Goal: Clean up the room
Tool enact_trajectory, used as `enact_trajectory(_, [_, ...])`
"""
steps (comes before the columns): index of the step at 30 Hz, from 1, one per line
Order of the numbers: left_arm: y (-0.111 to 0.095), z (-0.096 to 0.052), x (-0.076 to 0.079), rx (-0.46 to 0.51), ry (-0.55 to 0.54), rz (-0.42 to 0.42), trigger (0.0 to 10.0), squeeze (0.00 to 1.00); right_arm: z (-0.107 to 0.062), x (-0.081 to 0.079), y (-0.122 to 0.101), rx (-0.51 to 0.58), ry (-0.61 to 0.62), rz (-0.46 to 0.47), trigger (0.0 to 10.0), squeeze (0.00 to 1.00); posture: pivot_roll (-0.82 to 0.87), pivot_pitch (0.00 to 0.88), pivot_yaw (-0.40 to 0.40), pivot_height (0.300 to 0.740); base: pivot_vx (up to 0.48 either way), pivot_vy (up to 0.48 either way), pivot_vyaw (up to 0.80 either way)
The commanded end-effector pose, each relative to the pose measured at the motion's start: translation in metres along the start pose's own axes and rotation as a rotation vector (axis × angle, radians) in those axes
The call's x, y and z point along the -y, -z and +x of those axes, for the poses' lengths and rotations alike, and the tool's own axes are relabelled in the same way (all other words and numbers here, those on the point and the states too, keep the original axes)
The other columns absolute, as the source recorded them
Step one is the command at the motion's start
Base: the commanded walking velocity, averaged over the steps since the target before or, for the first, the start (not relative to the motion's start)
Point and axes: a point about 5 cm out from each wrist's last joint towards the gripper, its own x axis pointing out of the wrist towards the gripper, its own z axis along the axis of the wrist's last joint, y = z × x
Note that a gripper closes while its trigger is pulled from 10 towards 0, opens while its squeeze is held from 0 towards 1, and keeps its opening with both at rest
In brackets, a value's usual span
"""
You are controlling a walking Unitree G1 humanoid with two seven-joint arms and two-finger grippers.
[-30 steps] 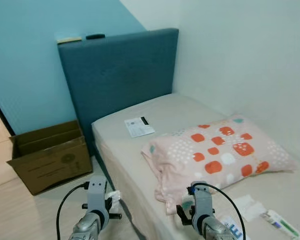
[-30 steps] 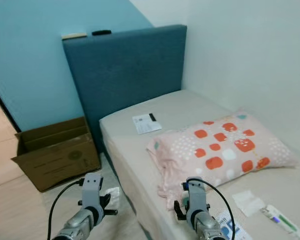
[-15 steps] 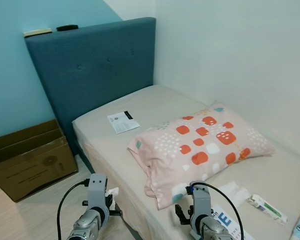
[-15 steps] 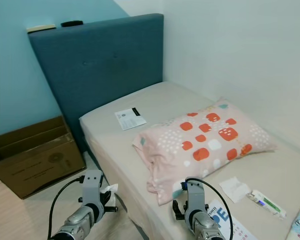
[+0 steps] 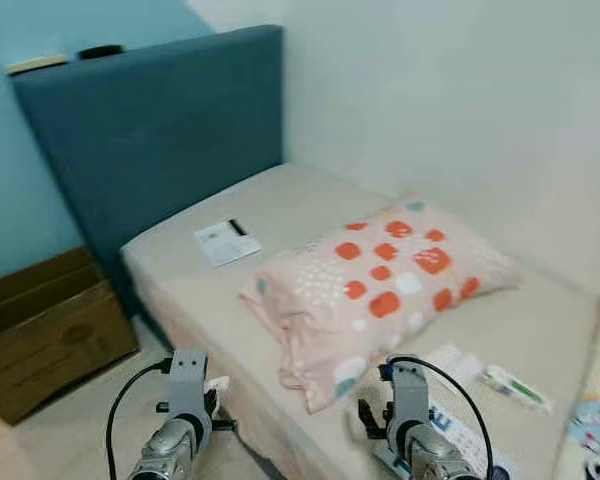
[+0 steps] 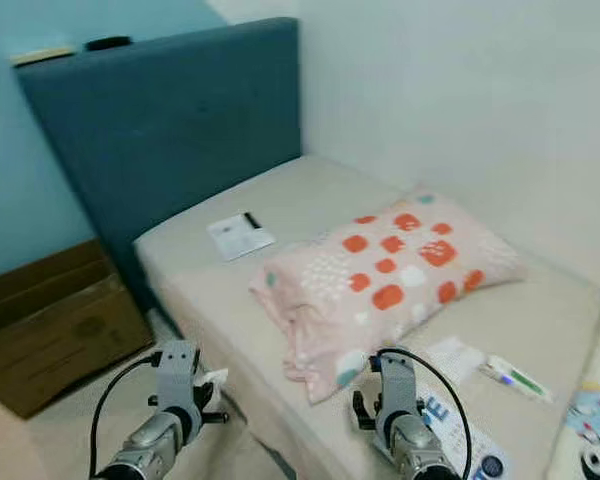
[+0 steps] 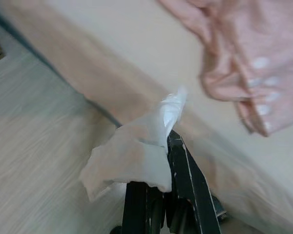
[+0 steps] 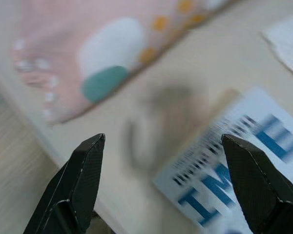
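My left gripper (image 7: 167,139) is shut on a crumpled white tissue (image 7: 136,157), held low over the floor beside the bed (image 5: 180,245); the tissue (image 5: 218,386) also shows at that gripper in the left eye view. My right gripper (image 8: 162,141) is open above the bed's near edge, over a blue-printed paper (image 8: 223,191), with nothing between its fingers. On the bed lie a pink pillow (image 5: 372,284) with orange patches, a white card (image 5: 225,242), a flat white tissue (image 5: 450,361) and a small tube (image 5: 515,388).
A blue headboard (image 5: 150,140) stands at the bed's far end, with a black item (image 5: 100,51) and a pale one (image 5: 35,64) on top. An open cardboard box (image 5: 40,335) sits on the floor to the left. Colourful printed things (image 5: 595,420) lie at the right edge.
The whole picture has shifted left, so the camera has turned to the right and more of the bed's right side shows. Both grippers have moved and turned a little; the left one still holds the tissue.
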Motion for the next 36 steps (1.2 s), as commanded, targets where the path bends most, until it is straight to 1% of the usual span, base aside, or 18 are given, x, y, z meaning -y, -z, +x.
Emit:
enact_trajectory(1, [0.007, -0.003, -0.007, -0.029, -0.028, 0.002, 10.0, 0.00, -0.001, 0.001, 0.005, -0.023, 0.008, 0.017, 10.0, 0.00, -0.16, 0.036, -0.020, 0.700, 0.000, 0.000, -0.69])
enact_trajectory(7, [0.008, -0.003, -0.010, -0.036, -0.057, 0.006, 10.0, 0.00, -0.001, 0.003, 0.005, -0.021, 0.012, 0.003, 10.0, 0.00, -0.16, 0.031, -0.023, 0.700, 0.000, 0.000, -0.52])
enact_trajectory(16, [0.011, -0.005, -0.017, -0.051, -0.113, -0.002, 10.0, 0.00, -0.001, 0.003, 0.002, -0.011, 0.001, -0.020, 10.0, 0.00, -0.16, 0.036, -0.027, 0.700, 0.000, 0.000, 0.00])
enact_trajectory(18, [0.014, -0.008, -0.027, -0.064, -0.193, -0.030, 10.0, 0.00, 0.000, -0.001, -0.001, 0.016, -0.036, -0.018, 10.0, 0.00, -0.16, 0.039, -0.027, 0.700, 0.000, 0.000, 0.00])
enact_trajectory(20, [0.014, -0.008, -0.027, -0.064, -0.193, -0.030, 10.0, 0.00, 0.000, -0.001, -0.001, 0.016, -0.036, -0.018, 10.0, 0.00, -0.16, 0.039, -0.027, 0.700, 0.000, 0.000, 0.00])
enact_trajectory(21, [0.015, -0.009, -0.030, -0.066, -0.213, -0.034, 10.0, 0.00, 0.000, -0.002, -0.002, 0.024, -0.046, -0.024, 10.0, 0.00, -0.16, 0.039, -0.027, 0.700, 0.000, 0.000, 0.00])
enact_trajectory(22, [0.016, -0.011, -0.039, -0.069, -0.276, -0.046, 10.0, 0.00, 0.000, -0.001, -0.006, 0.037, -0.049, -0.026, 10.0, 0.00, -0.16, 0.043, -0.028, 0.700, 0.000, 0.000, 0.00])
enact_trajectory(23, [0.016, -0.011, -0.039, -0.069, -0.276, -0.046, 10.0, 0.00, 0.000, -0.001, -0.006, 0.037, -0.049, -0.026, 10.0, 0.00, -0.16, 0.043, -0.028, 0.700, 0.000, 0.000, 0.00])
enact_trajectory(24, [0.017, -0.014, -0.047, -0.076, -0.341, -0.057, 10.0, 0.00, 0.001, 0.002, -0.010, 0.050, -0.041, -0.017, 10.0, 0.00, -0.16, 0.044, -0.028, 0.700, 0.000, 0.000, 0.00])
enact_trajectory(25, [0.017, -0.014, -0.047, -0.076, -0.341, -0.057, 10.0, 0.00, 0.001, 0.002, -0.010, 0.050, -0.041, -0.017, 10.0, 0.00, -0.16, 0.044, -0.028, 0.700, 0.000, 0.000, 0.00])
enact_trajectory(27, [0.021, -0.021, -0.063, -0.089, -0.432, -0.096, 10.0, 0.00, 0.002, 0.013, -0.023, 0.070, 0.008, 0.024, 10.0, 0.00, -0.15, 0.047, -0.025, 0.700, 0.000, 0.000, 0.00])
enact_trajectory(28, [0.021, -0.021, -0.063, -0.089, -0.432, -0.096, 10.0, 0.00, 0.002, 0.013, -0.023, 0.070, 0.008, 0.024, 10.0, 0.00, -0.15, 0.047, -0.025, 0.700, 0.000, 0.000, 0.00])
enact_trajectory(29, [0.023, -0.023, -0.068, -0.093, -0.448, -0.111, 10.0, 0.00, 0.002, 0.021, -0.032, 0.086, 0.040, 0.042, 10.0, 0.00, -0.15, 0.048, -0.024, 0.700, 0.000, 0.000, 0.00])
enact_trajectory(31, [0.023, -0.023, -0.068, -0.089, -0.440, -0.126, 10.0, 0.00, 0.002, 0.028, -0.036, 0.092, 0.066, 0.044, 10.0, 0.00, -0.15, 0.050, -0.023, 0.700, 0.000, 0.000, 0.00])
enact_trajectory(32, [0.023, -0.023, -0.068, -0.089, -0.440, -0.126, 10.0, 0.00, 0.002, 0.028, -0.036, 0.092, 0.066, 0.044, 10.0, 0.00, -0.15, 0.050, -0.023, 0.700, 0.000, 0.000, 0.00])
enact_trajectory(34, [0.021, -0.022, -0.065, -0.076, -0.407, -0.156, 10.0, 0.00, 0.001, 0.035, -0.040, 0.098, 0.099, 0.043, 10.0, 0.00, -0.15, 0.051, -0.021, 0.700, 0.000, 0.000, 0.00])
enact_trajectory(35, [0.021, -0.022, -0.065, -0.076, -0.407, -0.156, 10.0, 0.00, 0.001, 0.035, -0.040, 0.098, 0.099, 0.043, 10.0, 0.00, -0.15, 0.051, -0.021, 0.700, 0.000, 0.000, 0.00])
enact_trajectory(36, [0.018, -0.018, -0.059, -0.060, -0.359, -0.164, 10.0, 0.00, -0.001, 0.041, -0.044, 0.124, 0.121, 0.038, 10.0, 0.00, -0.15, 0.055, -0.019, 0.700, 0.000, 0.000, 0.00])
